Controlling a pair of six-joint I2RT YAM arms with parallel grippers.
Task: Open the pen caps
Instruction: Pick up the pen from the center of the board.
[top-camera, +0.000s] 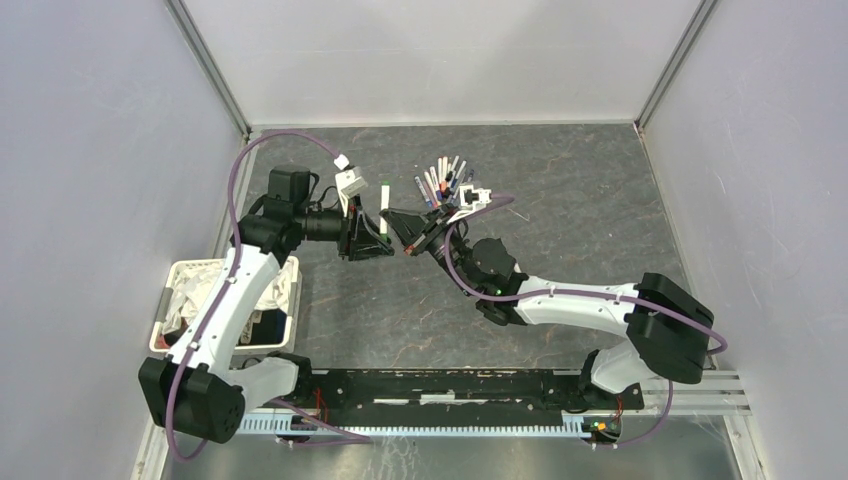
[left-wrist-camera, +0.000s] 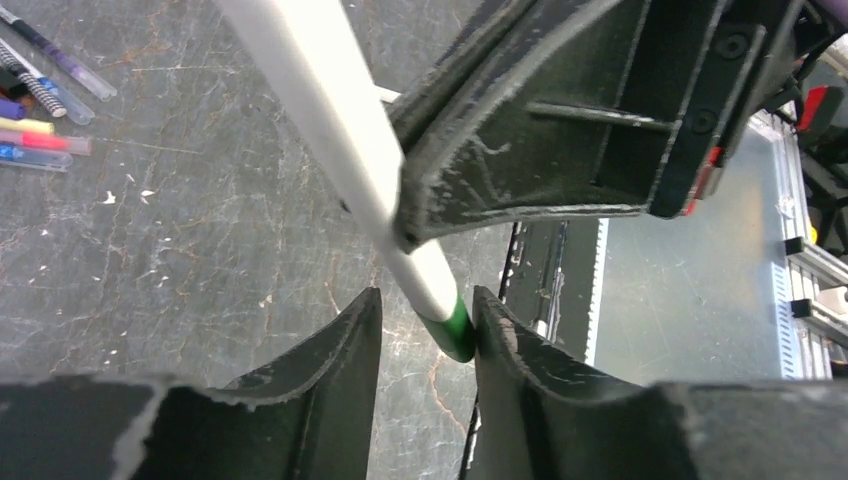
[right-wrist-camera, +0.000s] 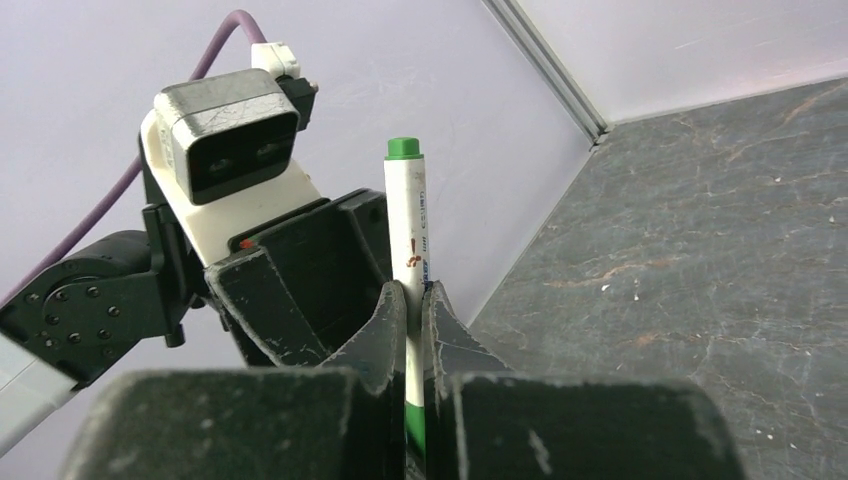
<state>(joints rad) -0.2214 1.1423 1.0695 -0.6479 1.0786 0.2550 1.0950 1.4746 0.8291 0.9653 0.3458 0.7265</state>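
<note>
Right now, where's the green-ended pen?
Top view centre, lifted: green-ended pen clamped in the right fingers, one end between the open left fingers, left of the pen pile.

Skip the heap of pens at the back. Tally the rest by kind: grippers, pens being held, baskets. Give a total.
grippers: 2 (left gripper, right gripper)
held pen: 1
white basket: 1
total: 4

The left arm (top-camera: 225, 300) is reaching forward, wrist turned inward. The right arm (top-camera: 570, 295) is extending leftward. The right gripper (right-wrist-camera: 417, 300) is clamping a pen (right-wrist-camera: 408, 210). The left gripper (left-wrist-camera: 425, 305) is holding its fingers apart on either side of the pen's green end.
</note>
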